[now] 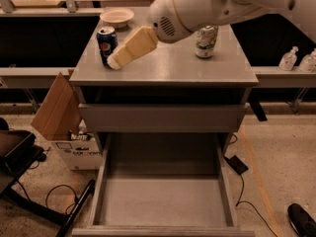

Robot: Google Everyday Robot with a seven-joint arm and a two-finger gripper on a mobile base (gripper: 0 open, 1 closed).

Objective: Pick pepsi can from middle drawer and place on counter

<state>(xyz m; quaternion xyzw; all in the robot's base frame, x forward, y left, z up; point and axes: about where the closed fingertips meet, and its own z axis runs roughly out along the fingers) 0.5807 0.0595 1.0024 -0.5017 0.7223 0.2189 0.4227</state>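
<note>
The pepsi can (106, 43), dark blue with a silver top, stands upright on the counter (168, 68) near its front left corner. My gripper (114, 62) is just right of and in front of the can, well above the counter. It is open, and the can stands free of it. The cream fingers (132, 46) slant down from the white arm (207, 4). The middle drawer (101, 181) is pulled far out below, and its grey floor is bare.
A pale white-and-green can (206, 41) stands on the counter's right side. A shallow bowl (116, 17) sits behind the pepsi can. A shut drawer front (163, 117) is under the counter. A cardboard box (57, 107) and cables lie on the floor at left.
</note>
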